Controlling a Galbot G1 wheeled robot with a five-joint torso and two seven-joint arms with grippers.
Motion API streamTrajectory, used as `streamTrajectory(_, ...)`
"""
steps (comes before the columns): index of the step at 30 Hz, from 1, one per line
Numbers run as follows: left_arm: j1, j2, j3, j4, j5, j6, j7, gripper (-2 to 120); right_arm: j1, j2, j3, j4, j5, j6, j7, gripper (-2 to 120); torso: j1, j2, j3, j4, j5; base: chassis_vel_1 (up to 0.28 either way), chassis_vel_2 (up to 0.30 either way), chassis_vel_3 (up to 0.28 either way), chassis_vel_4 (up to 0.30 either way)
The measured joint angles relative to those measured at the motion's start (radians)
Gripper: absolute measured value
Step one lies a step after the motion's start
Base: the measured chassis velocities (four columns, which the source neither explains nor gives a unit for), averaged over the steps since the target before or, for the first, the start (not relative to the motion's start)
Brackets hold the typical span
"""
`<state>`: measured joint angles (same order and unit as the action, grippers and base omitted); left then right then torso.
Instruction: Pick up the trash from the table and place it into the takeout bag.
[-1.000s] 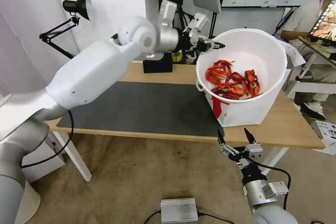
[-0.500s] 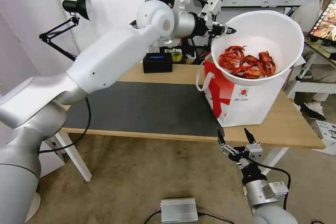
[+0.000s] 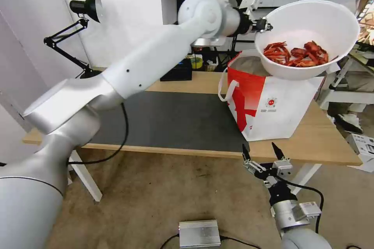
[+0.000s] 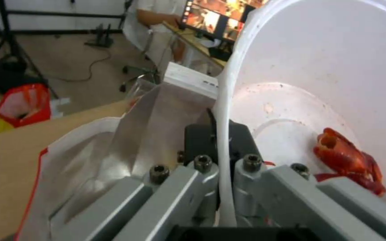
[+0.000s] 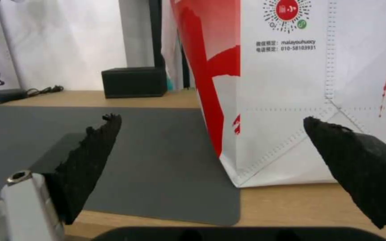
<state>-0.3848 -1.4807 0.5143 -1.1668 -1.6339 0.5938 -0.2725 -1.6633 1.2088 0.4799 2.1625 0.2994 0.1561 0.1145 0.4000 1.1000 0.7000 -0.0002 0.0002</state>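
My left gripper (image 3: pixel 265 25) is shut on the rim of a white bowl (image 3: pixel 311 15) that holds red shells (image 3: pixel 296 52), high above the takeout bag (image 3: pixel 272 105). The bowl tilts slightly. The bag is white with a red panel and stands open on the right part of the table (image 3: pixel 323 140). In the left wrist view the bowl's rim (image 4: pixel 224 134) sits pinched in my left gripper (image 4: pixel 225 167), with the bag's silver lining (image 4: pixel 148 124) below. In front of the table's front edge my right gripper (image 3: pixel 261 152) stays open, facing the bag (image 5: pixel 291 83).
A dark grey mat (image 3: pixel 167 120) covers the table's middle. A black box (image 3: pixel 176 73) stands at the back edge. A black desk lamp (image 3: pixel 83 7) stands at the far left. A silver box (image 3: pixel 199 233) lies on the floor.
My left arm has lifted the bowl up and to the right, from in front of the bag to above its opening. The right gripper has not moved.
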Motion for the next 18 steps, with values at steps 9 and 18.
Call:
streamTrajectory(9, 0.020, -0.062, -0.038, 0.044, -0.039, -0.040, -0.158, 0, 0.000, 0.000, 0.000, 0.000, 0.000, 0.000, 0.000, 100, 0.000, 0.000, 0.000, 0.0002, -0.0001, 0.000, 0.000, 0.000, 0.000)
streamTrajectory(18, 0.026, -0.113, -0.060, 0.086, -0.042, -0.106, -0.311, 0, 0.000, 0.000, 0.000, 0.000, 0.000, 0.000, 0.000, 100, 0.000, 0.000, 0.000, 0.0001, -0.0001, 0.000, 0.000, 0.000, 0.000)
